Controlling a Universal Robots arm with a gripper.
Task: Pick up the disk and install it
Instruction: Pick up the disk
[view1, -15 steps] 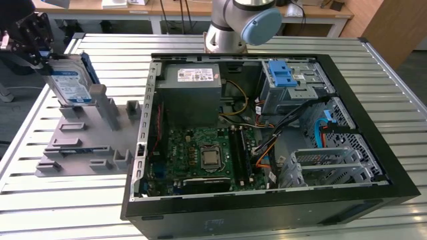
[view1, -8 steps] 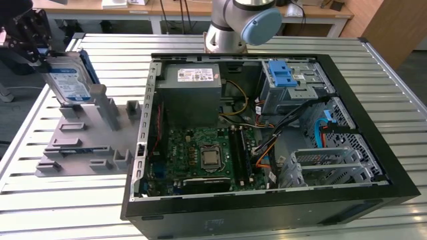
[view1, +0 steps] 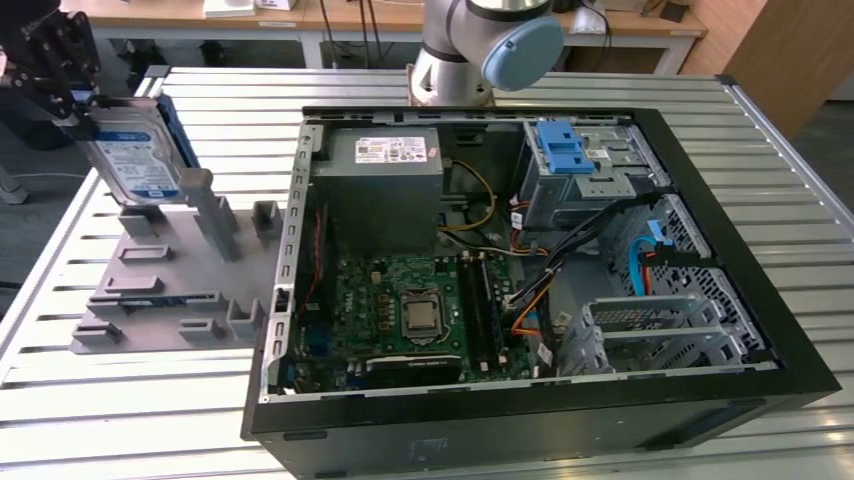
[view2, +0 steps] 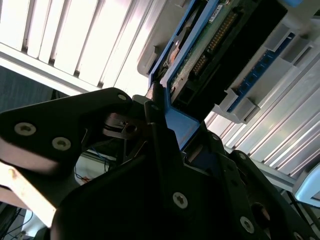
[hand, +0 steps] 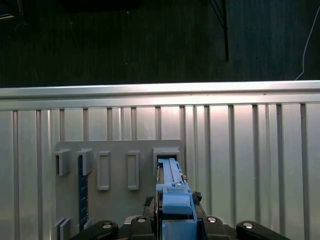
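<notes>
While gripper (view1: 83, 100) jaws clamp the disk (view1: 134, 155) by its top, it's upright nr grey fixture (view1: 147, 290) on desk (view1: 240, 90).

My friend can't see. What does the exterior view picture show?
An end effector grips the disk upright at a grey rack on a slatted table. To the exterior view's right lies an open computer case.

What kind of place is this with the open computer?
Probably a robotics lab: a robot arm at a slatted metal table, an open computer case on it, desks behind.
</notes>
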